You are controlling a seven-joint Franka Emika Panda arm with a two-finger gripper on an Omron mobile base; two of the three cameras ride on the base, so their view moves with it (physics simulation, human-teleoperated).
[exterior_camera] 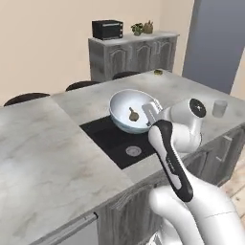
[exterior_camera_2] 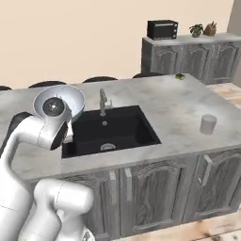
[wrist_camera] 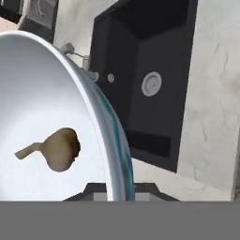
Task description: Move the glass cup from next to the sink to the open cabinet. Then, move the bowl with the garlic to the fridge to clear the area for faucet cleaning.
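My gripper [exterior_camera: 152, 111] is shut on the near rim of the bowl [exterior_camera: 125, 107], white inside and pale blue outside, holding it over the far edge of the black sink [exterior_camera: 119, 139]. The garlic [exterior_camera: 133, 114] lies inside the bowl. In the hand view the bowl [wrist_camera: 42, 117] fills the left, with the garlic [wrist_camera: 61, 149] in it and my gripper [wrist_camera: 119, 190] pinching its rim. The faucet [exterior_camera_2: 102, 101] stands behind the sink [exterior_camera_2: 110, 124], beside the bowl [exterior_camera_2: 70, 94]. The glass cup [exterior_camera: 219, 108] [exterior_camera_2: 207, 124] stands upright on the counter, far right. The open cabinet is out of view.
A low grey sideboard [exterior_camera_2: 188, 54] at the back carries a black oven [exterior_camera_2: 162, 29] and plants [exterior_camera_2: 196, 30]. Dark stools [exterior_camera: 26, 98] line the island's far side. A small green thing [exterior_camera: 158, 72] lies at the counter's far end. A tall grey slab [exterior_camera: 215, 43], perhaps the fridge, stands back right.
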